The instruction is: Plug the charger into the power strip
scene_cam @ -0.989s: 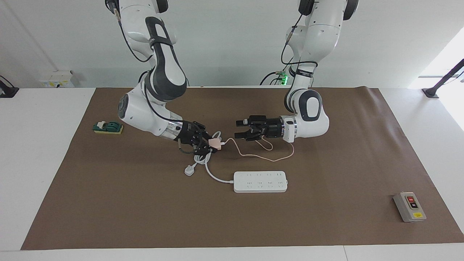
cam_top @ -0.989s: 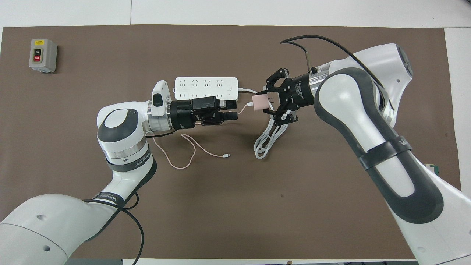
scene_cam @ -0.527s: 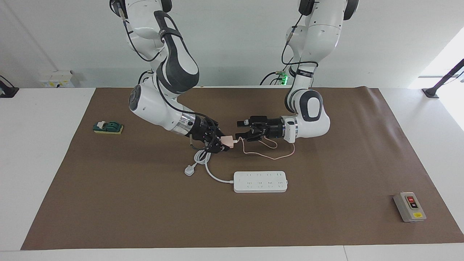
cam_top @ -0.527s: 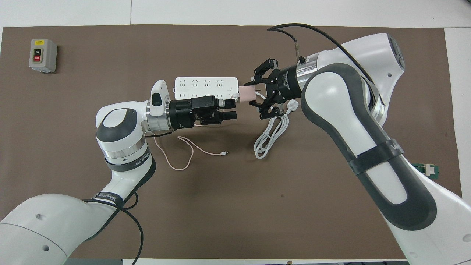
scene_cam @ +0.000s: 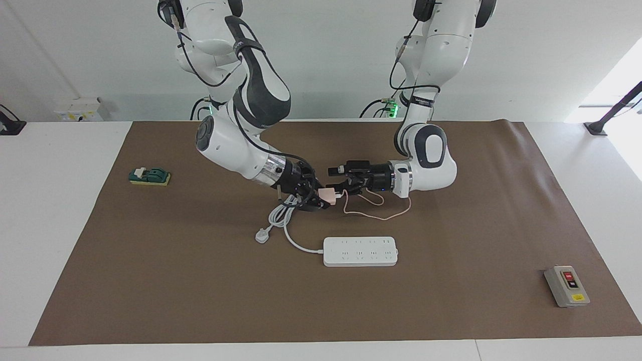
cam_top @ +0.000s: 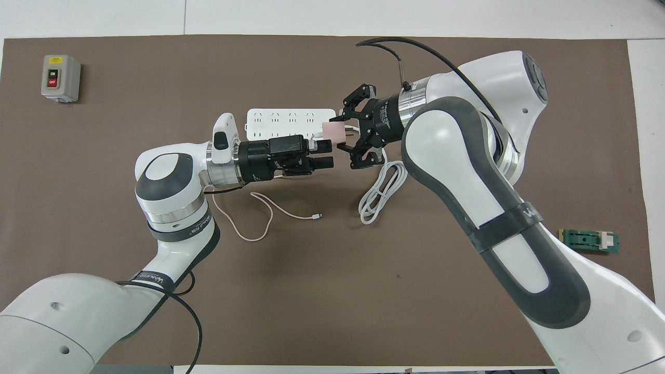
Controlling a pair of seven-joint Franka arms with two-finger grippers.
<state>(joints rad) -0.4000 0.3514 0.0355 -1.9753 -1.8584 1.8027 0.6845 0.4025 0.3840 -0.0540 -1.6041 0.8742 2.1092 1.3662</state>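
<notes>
Charger (scene_cam: 328,194) sits clenched in my right hand (scene_cam: 321,198), raised beside my released left hand (scene_cam: 338,179), short of the power strip (scene_cam: 360,251); its trailing cable could snag my left hand

Brown mat (scene_cam: 150,281) covers white table (scene_cam: 50,200), apparently flat.

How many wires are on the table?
2. The power strip's thick white cord lies coiled under the right arm, running to the power strip. The charger's thin pink cable loops below the left arm, nearer the robots than the strip. None looks hidden.
</notes>
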